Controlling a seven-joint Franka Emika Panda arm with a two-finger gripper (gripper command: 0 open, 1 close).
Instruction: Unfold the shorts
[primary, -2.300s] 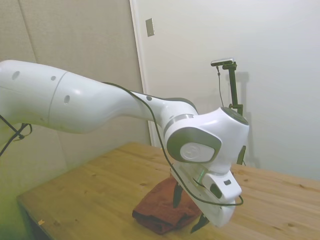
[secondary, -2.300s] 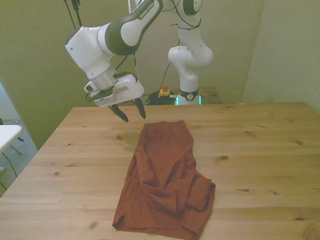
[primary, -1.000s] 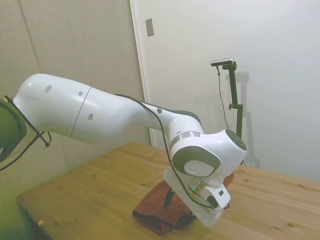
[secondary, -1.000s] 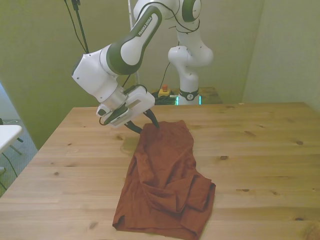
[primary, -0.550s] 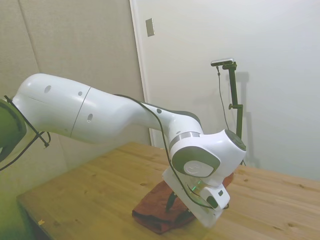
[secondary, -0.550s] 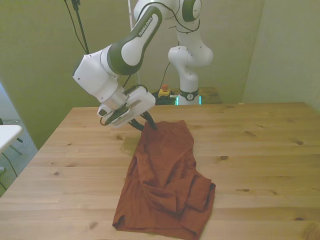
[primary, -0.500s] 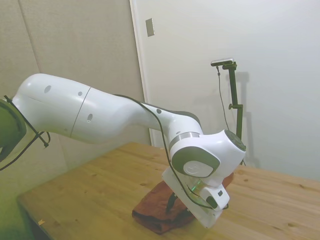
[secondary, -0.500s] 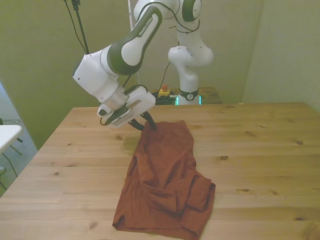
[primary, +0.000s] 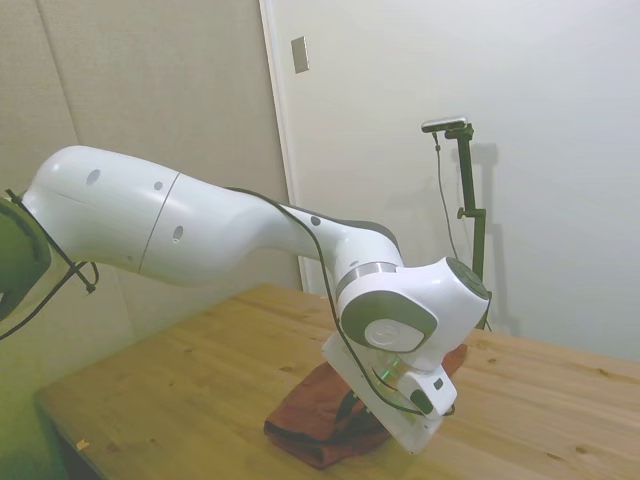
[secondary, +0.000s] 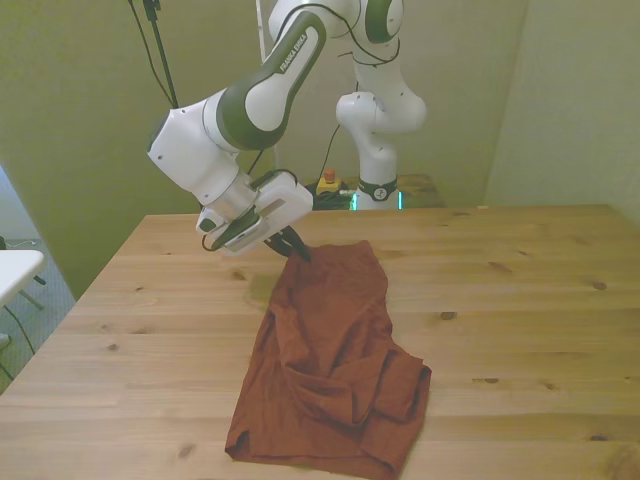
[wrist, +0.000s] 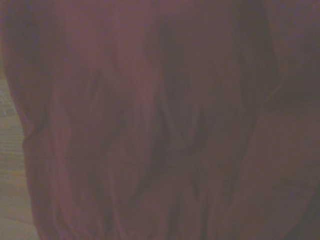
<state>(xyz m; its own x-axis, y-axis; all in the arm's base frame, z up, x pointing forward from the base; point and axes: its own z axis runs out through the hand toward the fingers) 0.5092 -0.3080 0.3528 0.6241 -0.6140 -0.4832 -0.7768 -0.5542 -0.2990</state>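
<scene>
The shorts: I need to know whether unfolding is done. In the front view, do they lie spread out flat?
No, the shorts lie bunched, with fabric folded over itself nearest the camera.

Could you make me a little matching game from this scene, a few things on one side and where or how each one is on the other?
Things:
1. shorts
2. gripper
3. table
4. orange button

Descriptions:
A. at the garment's far corner
B. bare wood at the front view's right
C. crumpled, rust-coloured
D. behind the table, beside the robot's base

Pairs: 1-C, 2-A, 3-B, 4-D
</scene>
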